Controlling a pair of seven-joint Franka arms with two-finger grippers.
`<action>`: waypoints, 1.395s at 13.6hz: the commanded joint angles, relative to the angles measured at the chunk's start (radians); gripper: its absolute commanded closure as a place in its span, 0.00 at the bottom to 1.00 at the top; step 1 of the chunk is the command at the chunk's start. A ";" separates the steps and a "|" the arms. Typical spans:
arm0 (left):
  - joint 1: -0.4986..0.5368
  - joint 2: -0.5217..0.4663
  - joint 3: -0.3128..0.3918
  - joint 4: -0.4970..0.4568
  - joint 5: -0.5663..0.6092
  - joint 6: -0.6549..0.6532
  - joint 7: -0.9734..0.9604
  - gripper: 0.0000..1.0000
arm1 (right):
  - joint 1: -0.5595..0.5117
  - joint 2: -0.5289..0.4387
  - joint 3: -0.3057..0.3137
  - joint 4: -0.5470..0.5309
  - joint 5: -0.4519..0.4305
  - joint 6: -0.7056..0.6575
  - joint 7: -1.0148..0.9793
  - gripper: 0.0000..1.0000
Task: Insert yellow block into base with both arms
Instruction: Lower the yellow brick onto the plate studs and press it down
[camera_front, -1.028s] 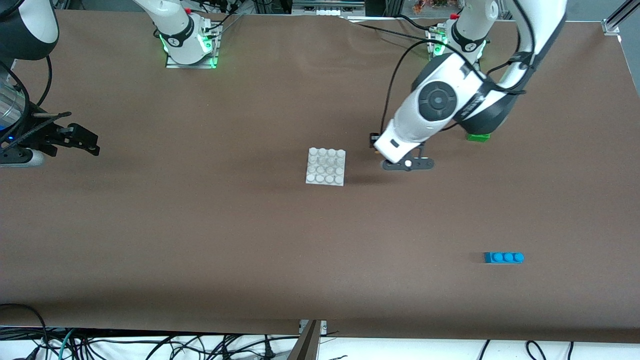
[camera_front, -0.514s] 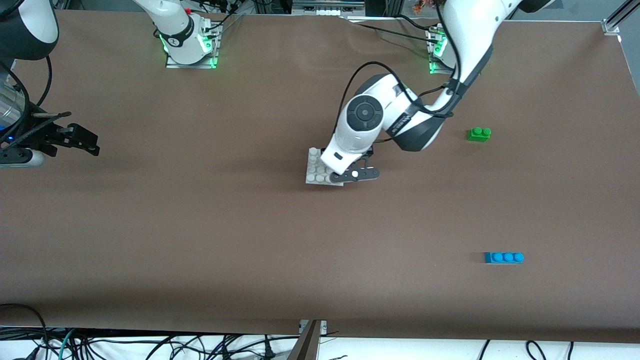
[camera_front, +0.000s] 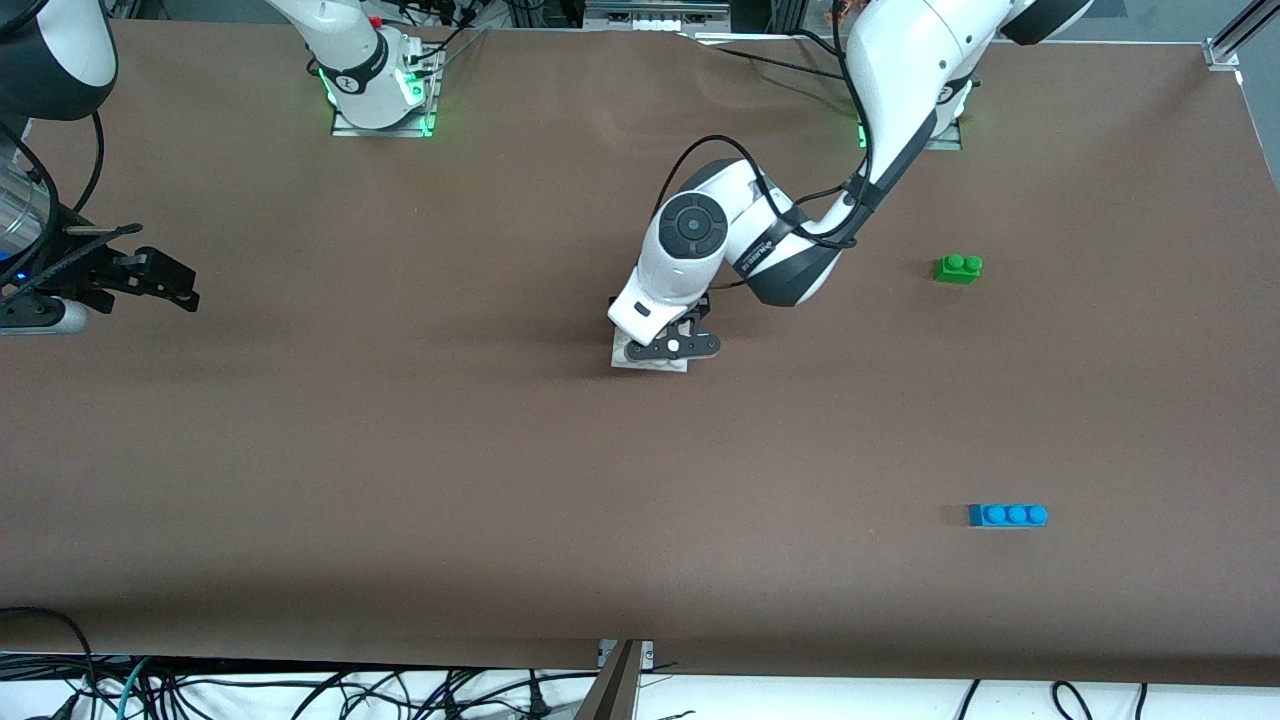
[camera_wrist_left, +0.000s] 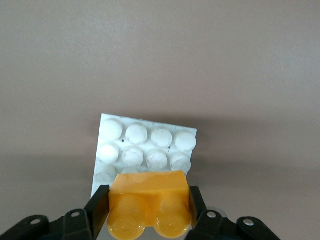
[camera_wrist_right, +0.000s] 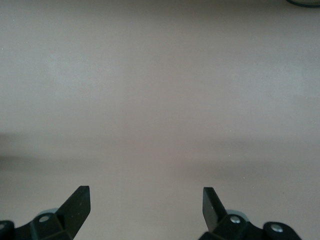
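The left arm's black two-finger gripper (camera_wrist_left: 149, 212) is clamped on the small orange-yellow plastic brick with two round studs (camera_wrist_left: 149, 205), one finger (camera_wrist_left: 98, 207) pressed to each end of it. It's holding that brick over the flat white square plastic base plate with its grid of round studs (camera_wrist_left: 145, 145), and the brick covers the plate's edge closest to the wrist camera. The brick isn't touching the studs but is well above them. In the front view the left gripper (camera_front: 672, 346) and wrist cover most of the plate (camera_front: 650, 364), which lies about mid-table.

The right arm's black gripper (camera_wrist_right: 145, 205) is waiting over bare brown tabletop (camera_front: 400, 480) at its own end of the table, fingers spread wide apart with nothing between them; in the front view it (camera_front: 150, 275) sits at the picture's edge.

Further out, toward the left arm's end, there's a small green two-stud brick (camera_front: 958, 268), and a longer blue three-stud brick (camera_front: 1008, 515) nearer the front camera. Both lie well apart from the plate.
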 joint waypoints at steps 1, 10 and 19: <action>-0.029 0.011 0.018 0.006 0.011 0.000 -0.014 0.64 | -0.008 0.007 0.009 0.014 -0.012 -0.016 0.011 0.00; -0.061 0.049 0.025 -0.043 0.126 0.043 -0.090 0.64 | -0.011 0.007 0.009 0.014 -0.014 -0.016 0.009 0.00; -0.061 0.051 0.025 -0.066 0.127 0.066 -0.090 0.64 | -0.011 0.007 0.009 0.014 -0.014 -0.016 0.009 0.00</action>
